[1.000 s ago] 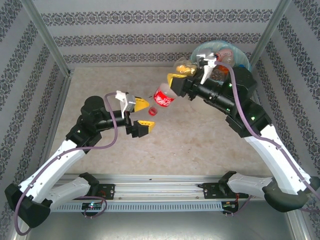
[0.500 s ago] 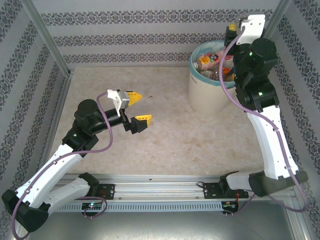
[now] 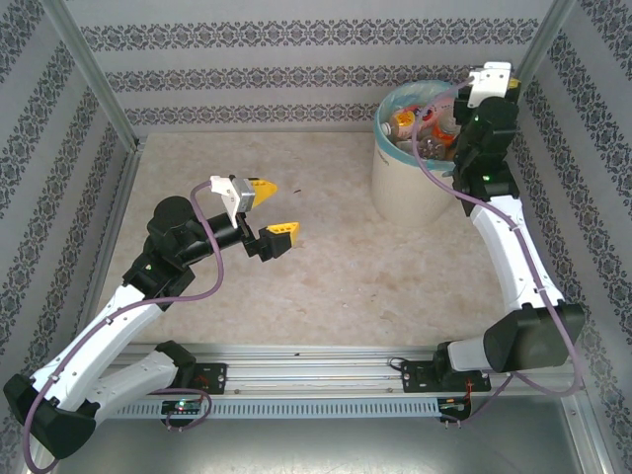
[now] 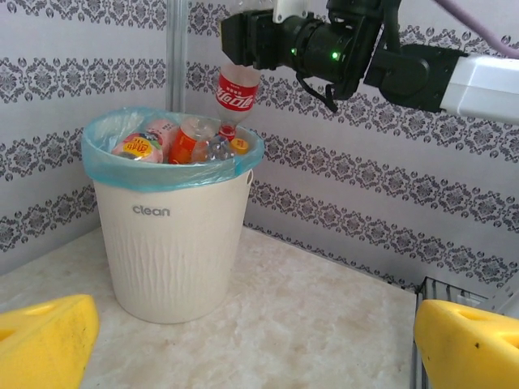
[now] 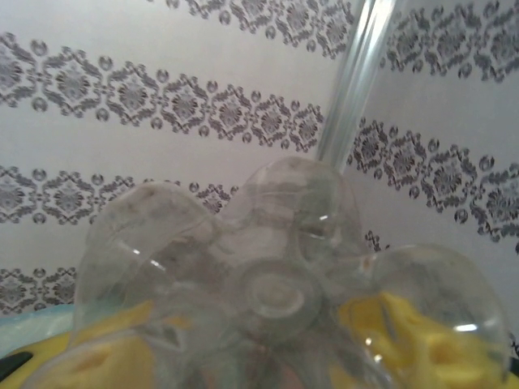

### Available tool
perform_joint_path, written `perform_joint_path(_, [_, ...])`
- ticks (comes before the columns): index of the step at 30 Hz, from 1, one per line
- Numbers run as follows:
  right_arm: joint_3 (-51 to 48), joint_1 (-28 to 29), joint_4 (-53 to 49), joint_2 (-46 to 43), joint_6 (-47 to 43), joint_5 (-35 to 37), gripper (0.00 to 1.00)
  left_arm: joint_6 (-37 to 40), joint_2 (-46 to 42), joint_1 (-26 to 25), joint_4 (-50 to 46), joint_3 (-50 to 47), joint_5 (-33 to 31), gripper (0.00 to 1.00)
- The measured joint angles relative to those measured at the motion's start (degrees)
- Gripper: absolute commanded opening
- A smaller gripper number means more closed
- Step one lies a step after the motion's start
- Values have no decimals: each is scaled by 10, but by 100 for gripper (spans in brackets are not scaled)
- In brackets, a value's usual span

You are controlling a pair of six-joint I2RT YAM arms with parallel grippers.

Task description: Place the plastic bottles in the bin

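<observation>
Up from mid-table, the right gripper (image 4: 243, 57) now hangs above the bin (image 4: 174, 235).
I see it clamping a red-labelled bottle (image 4: 238, 93) cap-down over the bin; left gripper (image 3: 272, 209) gapes wide, well left of it.

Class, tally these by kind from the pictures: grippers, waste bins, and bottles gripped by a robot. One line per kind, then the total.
Grippers: 2 (left gripper open; right gripper shut on a bottle)
Waste bins: 1 (the bin)
Gripped bottles: 1 (red-labelled bottle, neck down above the bin)
Total: 4
</observation>
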Motion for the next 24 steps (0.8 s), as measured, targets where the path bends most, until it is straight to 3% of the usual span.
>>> perform_joint_path(9, [-27,-42,39,-7,86,-51,36,0,-1,0,-1,-8,-4,100])
perform_joint_path(17, [-19,-41,45,-10,102,-63,36,0,-3,0,-2,-8,-4,100])
perform_joint_path(24, [31,-38,46,0,103,-79,41,0,-3,0,-2,-9,-6,100])
